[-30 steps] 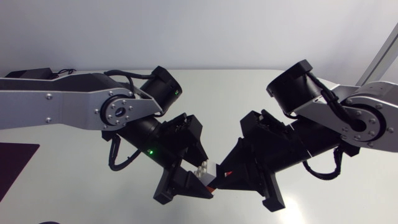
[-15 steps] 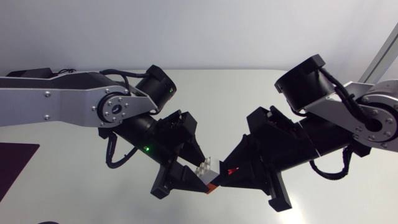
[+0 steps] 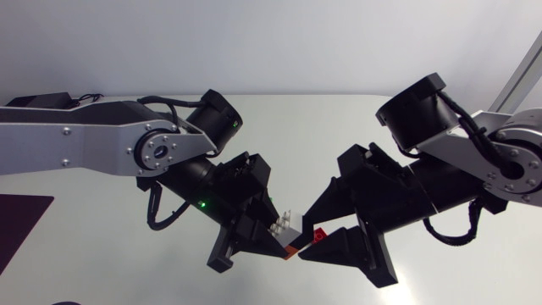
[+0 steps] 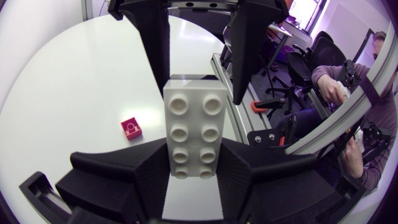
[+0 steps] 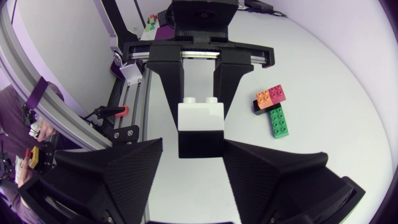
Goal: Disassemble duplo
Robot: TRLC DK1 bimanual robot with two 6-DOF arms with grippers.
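Jaws of the left gripper (image 4: pixel 193 163) are clamped from both sides on the near end of a white brick (image 4: pixel 194 124). The brick is held studs-up above the table (image 4: pixel 62 93), much where it was half a second ago. From the right wrist view its lower layer looks dark, and in the head view a sliver of orange shows at its lower end. The brick's free end points towards the right gripper (image 3: pixel 310 235), and that is where the change lies. Half a second ago this gripper's fingers were closed in on the end of the brick. Now they have spread wide, one finger (image 3: pixel 337 199) standing above and the other below. In the left wrist view they stand either side of the brick's far end, and the right wrist view shows a gap between at least one finger and the brick. Whether the other finger touches it I cannot tell. On the table under the right gripper lies a small red piece (image 4: pixel 130 127). Under the left gripper lies a cluster of bricks: orange (image 5: pixel 263 98), red (image 5: pixel 277 93) and black (image 5: pixel 257 109) pieces, with a green brick (image 5: pixel 278 121) touching them.
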